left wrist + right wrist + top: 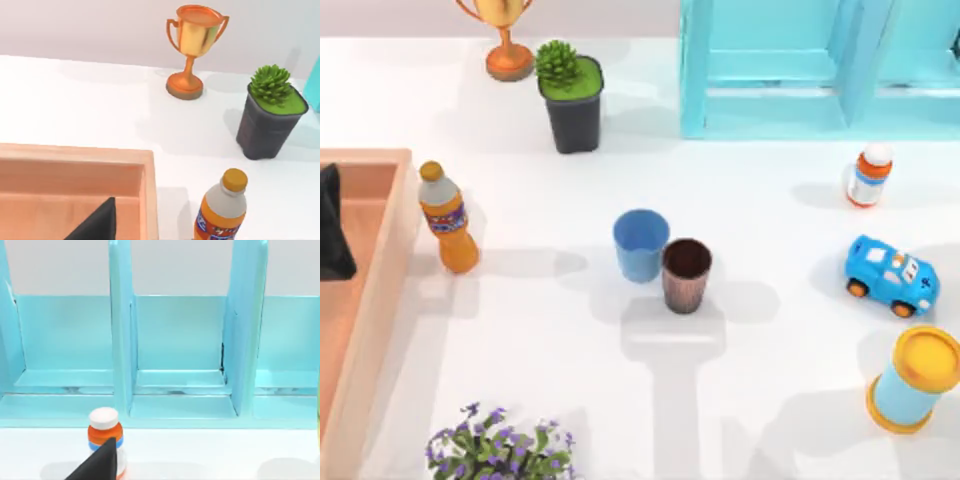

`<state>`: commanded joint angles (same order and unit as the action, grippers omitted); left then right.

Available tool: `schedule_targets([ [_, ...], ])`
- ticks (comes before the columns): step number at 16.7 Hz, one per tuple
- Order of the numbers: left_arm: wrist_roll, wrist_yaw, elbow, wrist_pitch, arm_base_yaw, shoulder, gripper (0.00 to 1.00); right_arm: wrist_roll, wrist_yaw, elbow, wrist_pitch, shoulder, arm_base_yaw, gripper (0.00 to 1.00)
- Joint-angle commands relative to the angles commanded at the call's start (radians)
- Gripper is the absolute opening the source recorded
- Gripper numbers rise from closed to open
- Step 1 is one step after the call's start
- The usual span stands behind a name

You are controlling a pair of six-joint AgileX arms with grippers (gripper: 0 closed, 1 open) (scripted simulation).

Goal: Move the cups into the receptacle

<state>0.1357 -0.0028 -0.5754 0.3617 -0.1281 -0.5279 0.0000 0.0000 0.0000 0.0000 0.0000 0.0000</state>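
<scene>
Cups stand mid-table; left claw hangs over the receptacle, opening unclear.

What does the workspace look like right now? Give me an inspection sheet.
Surface: white table, dry, unmarked.
Job's things: light blue cup and brown ribbed cup upright mid-table, touching or nearly so; wooden box at left edge, no cups seen inside.
Clutter: orange soda bottle, plant pot, trophy, pill bottle, toy car, yellow-lidded cylinder, purple flowers.
Grippers: left gripper over the box; right gripper near the pill bottle.
Cables: nothing seen.
Surroundings: turquoise shelf at the back.
</scene>
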Motion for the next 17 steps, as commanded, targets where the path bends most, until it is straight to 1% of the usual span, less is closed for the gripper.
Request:
schedule_targets([
  [4,0.092,0.0,-0.401,0.25,-0.091,-0.369,1.0,0.0,0.0,0.0,0.0,0.0,0.0,1.0],
  [13,0.313,0.003,-1.4,0.866,-0.325,-1.292,1.0,0.0,0.0,0.0,0.0,0.0,0.0,1.0],
  [17,0.398,0.006,-1.796,1.109,-0.42,-1.659,1.0,0.0,0.0,0.0,0.0,0.0,0.0,1.0],
])
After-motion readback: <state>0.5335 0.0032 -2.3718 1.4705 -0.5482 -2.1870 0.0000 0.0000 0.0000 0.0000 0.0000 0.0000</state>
